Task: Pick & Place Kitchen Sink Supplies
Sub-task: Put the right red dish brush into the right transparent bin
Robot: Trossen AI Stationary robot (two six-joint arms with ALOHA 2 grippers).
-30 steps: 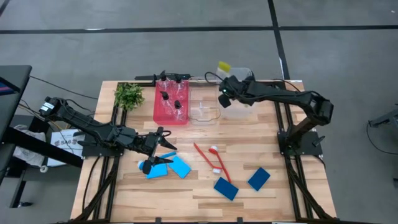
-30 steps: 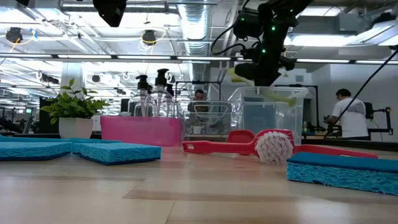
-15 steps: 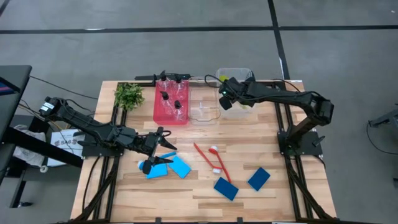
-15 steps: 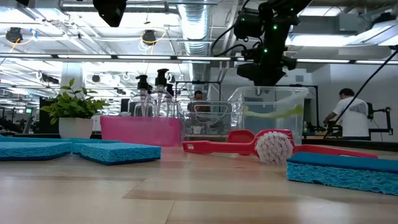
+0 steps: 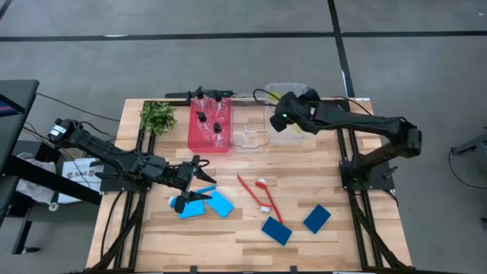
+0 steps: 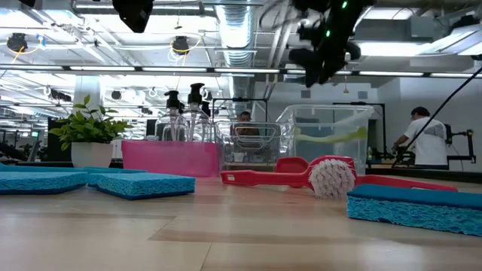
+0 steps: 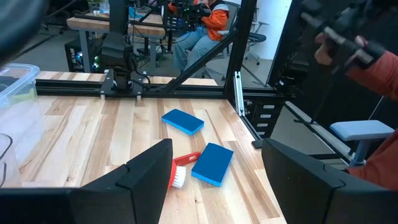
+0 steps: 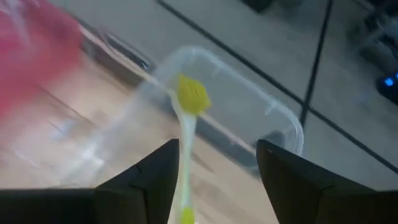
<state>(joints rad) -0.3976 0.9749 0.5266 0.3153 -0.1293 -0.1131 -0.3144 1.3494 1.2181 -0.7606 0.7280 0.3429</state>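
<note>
A yellow-green brush (image 8: 188, 109) lies slanted inside the clear bin (image 5: 289, 90) at the far right, also in the low view (image 6: 331, 135). My right gripper (image 8: 214, 186) hangs open above that bin (image 6: 324, 53), clear of the brush. My left gripper (image 5: 198, 186) stands open over the light-blue sponges (image 5: 217, 203) at the near left, touching nothing. Two red brushes (image 5: 259, 196) lie mid-table. Two dark-blue sponges (image 5: 276, 230) (image 5: 316, 218) lie flat near the front. Pump bottles (image 5: 213, 122) stand in the pink bin (image 5: 194, 141).
A smaller clear bin (image 5: 249, 133) sits between the pink bin and the big clear one. A leafy plant (image 5: 157, 116) stands at the far left corner. Bare wood shows along the near edge. People show in the room behind the table (image 6: 422, 139).
My right gripper has let go of the yellow-green brush, which has dropped from its fingers into the clear bin and lies slanted there. The gripper has then risen above the bin and shifted a little toward the table's right edge.
</note>
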